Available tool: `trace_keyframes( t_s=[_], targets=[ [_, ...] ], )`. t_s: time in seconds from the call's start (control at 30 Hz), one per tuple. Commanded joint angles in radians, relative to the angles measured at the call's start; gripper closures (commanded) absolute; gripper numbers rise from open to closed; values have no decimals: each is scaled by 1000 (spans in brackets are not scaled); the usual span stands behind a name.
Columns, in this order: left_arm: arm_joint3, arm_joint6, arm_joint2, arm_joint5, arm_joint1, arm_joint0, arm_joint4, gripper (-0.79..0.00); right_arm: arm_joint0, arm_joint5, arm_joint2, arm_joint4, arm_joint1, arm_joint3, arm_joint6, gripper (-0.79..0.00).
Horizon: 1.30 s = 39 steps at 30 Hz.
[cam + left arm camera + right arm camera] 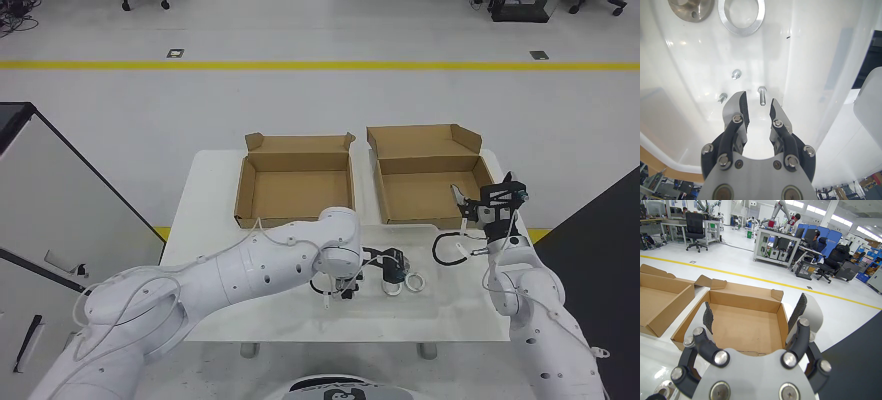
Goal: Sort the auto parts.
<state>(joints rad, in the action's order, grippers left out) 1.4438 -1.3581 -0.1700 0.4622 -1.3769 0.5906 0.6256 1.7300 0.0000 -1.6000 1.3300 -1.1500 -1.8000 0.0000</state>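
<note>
My left gripper (758, 99) hangs open low over a white tray (810, 75), its fingertips on either side of a long silver bolt (762, 95). Two shorter bolts (736, 73) (722, 98) lie close by. Farther along the tray are a flat metal ring (741, 17) and a round metal flange (690, 9). In the top view the left gripper (340, 288) sits at the table's middle front. My right gripper (755, 299) is open and holds nothing, raised at the near edge of the right cardboard box (745, 321), also seen from above (478, 208).
Two open cardboard boxes stand side by side at the back, the left box (295, 190) and the right box (425, 185). A black rubber loop (447, 250) lies on the table right of the tray parts (392, 268).
</note>
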Motion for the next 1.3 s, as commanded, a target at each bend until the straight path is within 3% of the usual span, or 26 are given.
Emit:
trace_keyframes(
  t_s=[0.0, 0.63, 0.8, 0.87, 0.97, 1.1, 1.27],
  targets=[
    [-3, 4, 0, 4, -1, 2, 2, -329, 0, 0, 0, 0, 0, 0, 0, -785],
    [-44, 8, 0, 8, -21, 16, 17, -311, 0, 0, 0, 0, 0, 0, 0, -785],
    [-53, 13, 0, 13, -23, 18, 18, -256, 0, 0, 0, 0, 0, 0, 0, -785],
    [-57, 15, 0, 15, -25, 20, 18, -185, 0, 0, 0, 0, 0, 0, 0, -785],
    [-63, 20, 0, 20, -28, 24, 21, 0, 0, 0, 0, 0, 0, 0, 0, -785],
    [-64, 26, 0, 26, -30, 22, 18, 0, 0, 0, 0, 0, 0, 0, 0, -785],
    [-30, 21, -12, 20, -11, -46, -68, 0, 0, 0, 0, 0, 0, 0, 0, -785]
  ],
)
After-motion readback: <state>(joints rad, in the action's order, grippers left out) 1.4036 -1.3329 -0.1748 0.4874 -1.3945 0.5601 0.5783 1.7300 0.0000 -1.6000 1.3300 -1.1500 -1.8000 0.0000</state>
